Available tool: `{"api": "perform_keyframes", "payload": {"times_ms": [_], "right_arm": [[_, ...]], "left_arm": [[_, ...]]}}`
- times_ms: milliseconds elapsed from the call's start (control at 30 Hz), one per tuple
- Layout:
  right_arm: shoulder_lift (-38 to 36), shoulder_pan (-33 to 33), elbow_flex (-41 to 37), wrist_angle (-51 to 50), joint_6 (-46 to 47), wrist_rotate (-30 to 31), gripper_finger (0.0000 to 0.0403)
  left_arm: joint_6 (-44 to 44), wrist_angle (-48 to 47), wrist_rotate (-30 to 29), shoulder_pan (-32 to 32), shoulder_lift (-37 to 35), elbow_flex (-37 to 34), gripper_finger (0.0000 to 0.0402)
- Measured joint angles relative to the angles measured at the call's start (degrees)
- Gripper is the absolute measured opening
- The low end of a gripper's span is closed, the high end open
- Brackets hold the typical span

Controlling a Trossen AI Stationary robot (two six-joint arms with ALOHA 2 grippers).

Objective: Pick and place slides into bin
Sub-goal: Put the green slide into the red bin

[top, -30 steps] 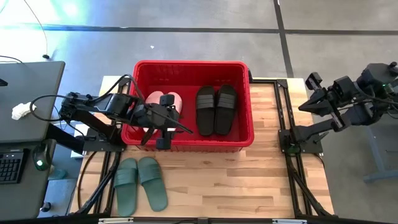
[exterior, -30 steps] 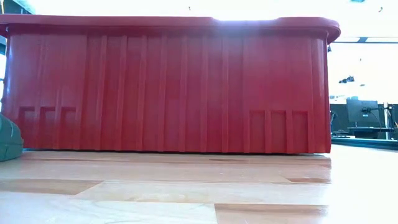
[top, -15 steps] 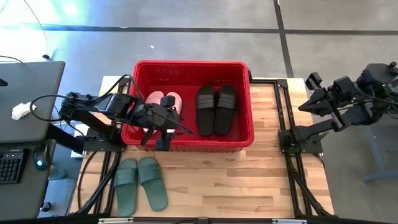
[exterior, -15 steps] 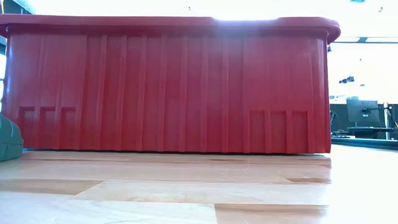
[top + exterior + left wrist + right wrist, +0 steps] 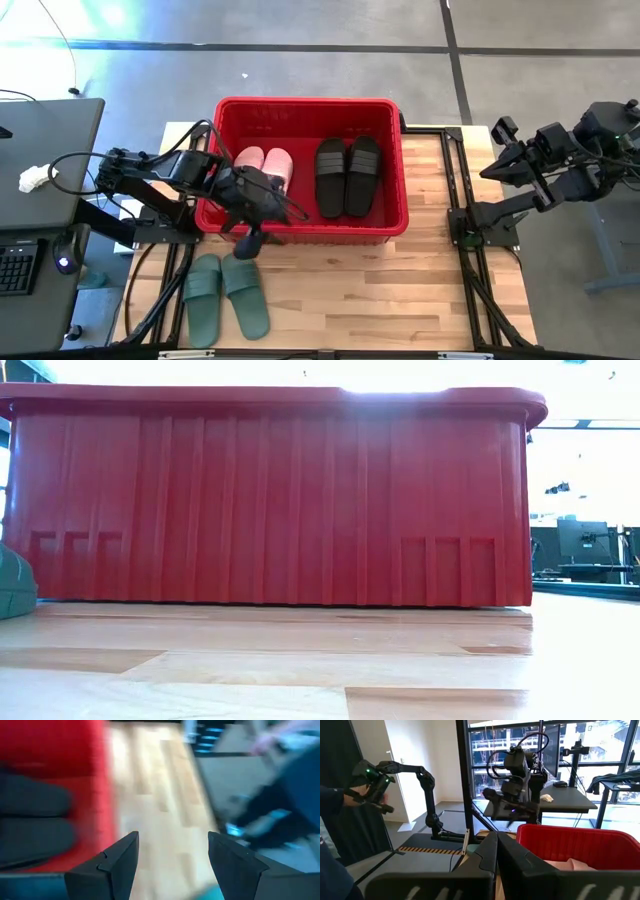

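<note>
Since a second ago the left tool swung off the pink slides in the bin toward the counter, fingers wide and empty; next step, I judge, is lowering onto the green slides; right tool waits aside, closed.

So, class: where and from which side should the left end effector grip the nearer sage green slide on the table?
Probably its wide strap, from straight above. The sage green slide lies flat, sole down, on the table, so the raised strap gives the fingers something to close across. The open left end effector hangs near its bin-side end.
</note>
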Motion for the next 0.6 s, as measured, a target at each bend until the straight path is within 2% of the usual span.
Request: {"api": "perform_keyframes", "payload": {"times_ms": [167, 367, 467, 600], "right_arm": [[0.00, 0.00, 0.00, 0.00, 0.00, 0.00, 0.0000], [0.00, 0.00, 0.00, 0.00, 0.00, 0.00, 0.0000], [0.00, 0.00, 0.00, 0.00, 0.00, -0.02, 0.0000], [-0.01, 0.01, 0.00, 0.00, 0.00, -0.02, 0.0000]], "left_arm": [[-1.06, 0.06, 15.43, -0.92, 0.00, 0.00, 0.0221], [-16.18, -0.67, 25.42, -3.57, 0.00, 0.00, 0.0221], [-22.71, -1.43, 26.00, -7.60, 0.00, 0.00, 0.0221], [-28.94, -4.68, 22.06, -13.72, 0.00, 0.00, 0.0221]]}}
